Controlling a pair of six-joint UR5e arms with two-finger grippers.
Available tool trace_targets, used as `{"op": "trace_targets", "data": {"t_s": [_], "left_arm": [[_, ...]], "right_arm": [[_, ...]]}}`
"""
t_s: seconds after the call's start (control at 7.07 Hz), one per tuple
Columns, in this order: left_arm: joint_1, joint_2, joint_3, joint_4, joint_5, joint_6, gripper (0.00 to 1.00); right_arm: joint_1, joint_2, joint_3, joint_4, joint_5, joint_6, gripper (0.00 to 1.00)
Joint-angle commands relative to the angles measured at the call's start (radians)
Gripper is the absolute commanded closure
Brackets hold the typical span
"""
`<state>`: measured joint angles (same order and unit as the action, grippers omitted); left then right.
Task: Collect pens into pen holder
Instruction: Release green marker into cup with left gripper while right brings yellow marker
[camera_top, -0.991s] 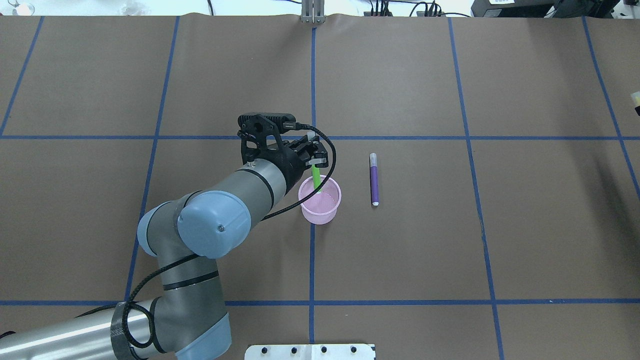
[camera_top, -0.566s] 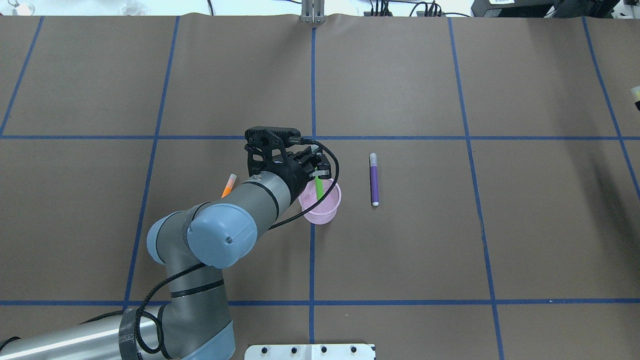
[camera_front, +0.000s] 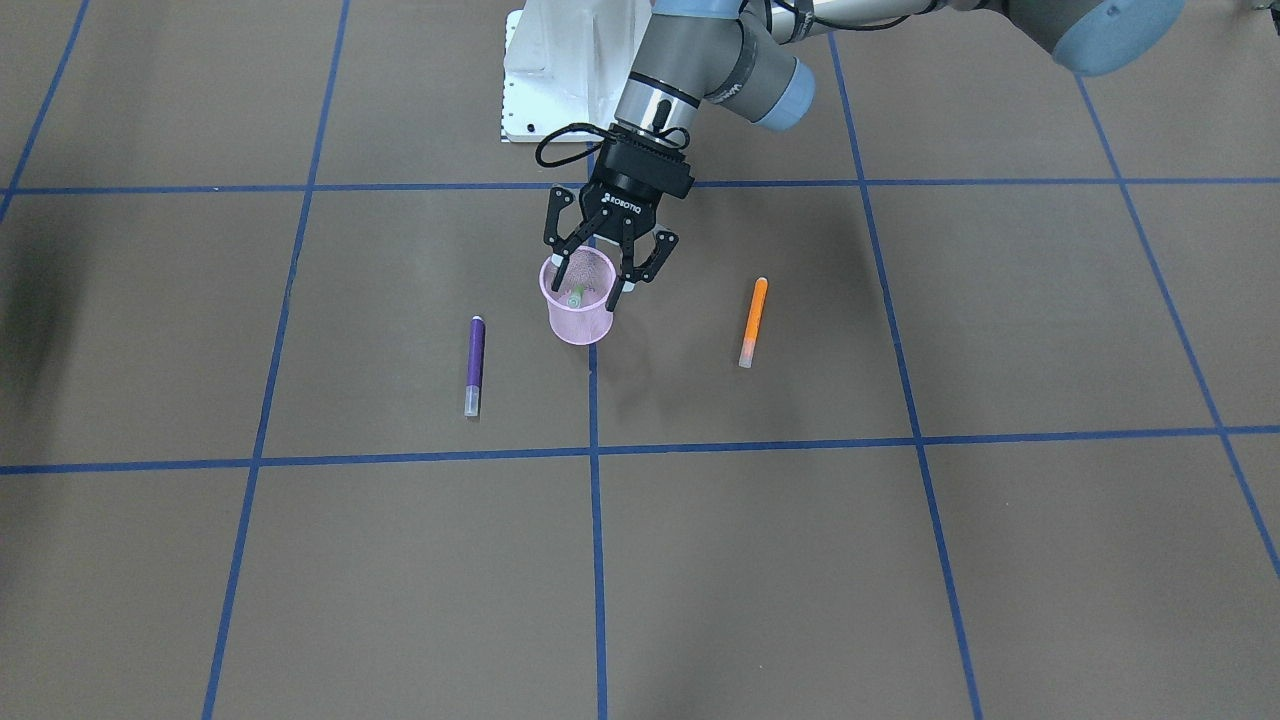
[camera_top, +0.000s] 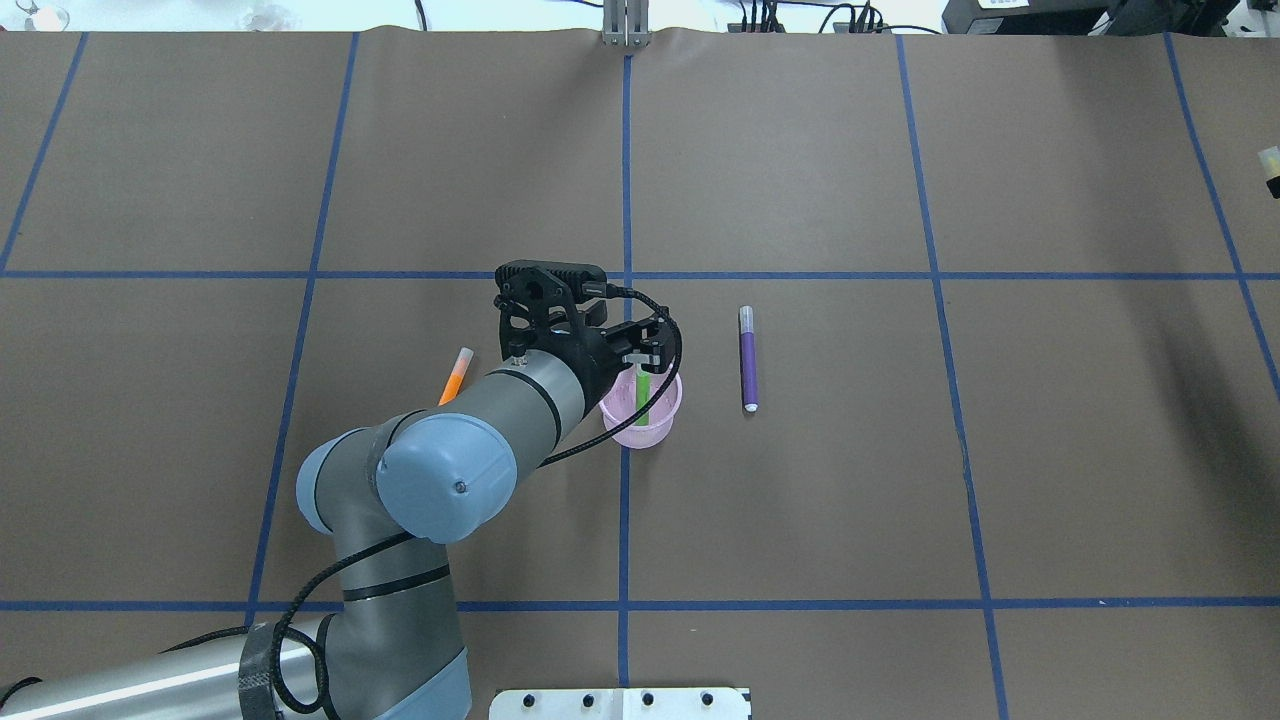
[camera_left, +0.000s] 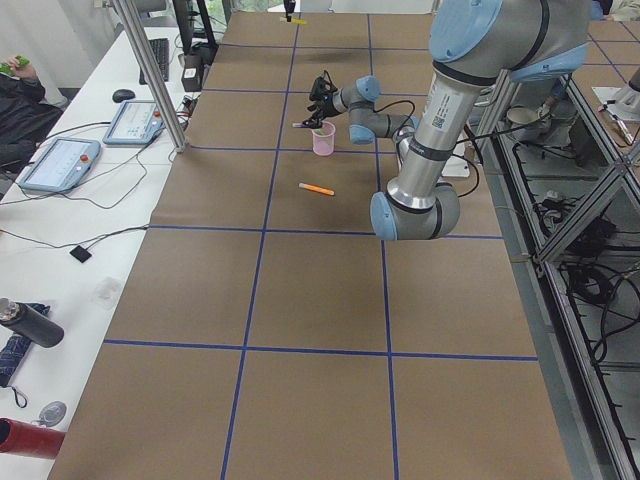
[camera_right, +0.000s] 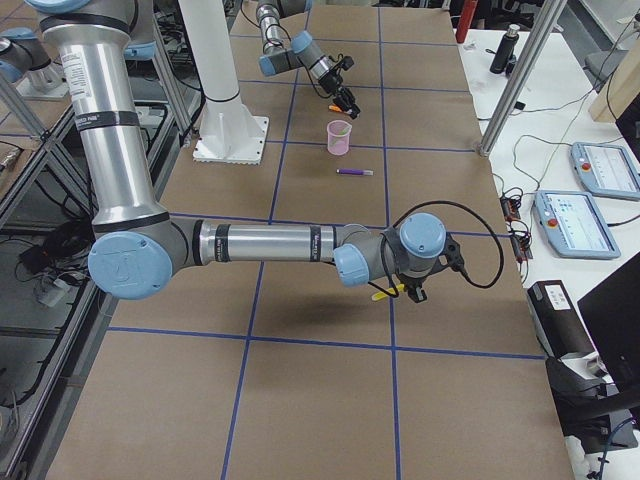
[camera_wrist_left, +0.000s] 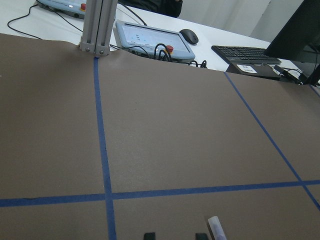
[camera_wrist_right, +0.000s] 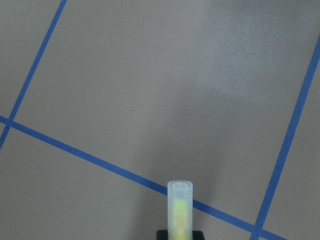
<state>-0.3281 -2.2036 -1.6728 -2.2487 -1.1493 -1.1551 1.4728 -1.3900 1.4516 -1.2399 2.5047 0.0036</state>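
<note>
Midway between the bench's side edges, left gripper (camera_front: 588, 281) hangs released over the pen holder (camera_front: 575, 323), green pen (camera_top: 641, 398) inside; right gripper (camera_wrist_right: 180, 234) grasps a yellow pen (camera_wrist_right: 179, 202)

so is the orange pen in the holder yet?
No, the orange pen lies flat on the table, apart from the pen holder.

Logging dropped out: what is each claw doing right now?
Left claw: open over the pen holder.
Right claw: closed, holding a yellow pen.
</note>
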Motion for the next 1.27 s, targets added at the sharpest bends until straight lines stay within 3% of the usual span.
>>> {"op": "trace_targets", "data": {"t_s": [0.0,0.14,0.42,0.71,0.99,1.13], "left_arm": [[-0.043,-0.001,-0.048,0.02,-0.091,0.021,0.02],[-0.096,0.004,-0.05,0.074,-0.175,0.021,0.02],[-0.262,0.01,-0.05,0.225,-0.542,0.023,0.03],[-0.35,0.036,-0.045,0.3,-0.776,0.032,0.05],[-0.348,0.109,-0.044,0.319,-0.802,0.128,0.05],[-0.348,0.11,-0.047,0.386,-0.837,0.161,0.05]], "right_arm": [[0.0,0.006,0.157,0.011,-0.003,0.224,1.0],[-0.009,0.006,0.223,0.011,-0.001,0.308,1.0],[-0.054,0.019,0.303,0.043,-0.006,0.36,1.0],[-0.1,0.019,0.308,0.226,-0.042,0.503,1.0],[-0.263,0.013,0.306,0.478,-0.233,0.719,1.0],[-0.32,0.013,0.3,0.573,-0.286,0.769,1.0]]}}
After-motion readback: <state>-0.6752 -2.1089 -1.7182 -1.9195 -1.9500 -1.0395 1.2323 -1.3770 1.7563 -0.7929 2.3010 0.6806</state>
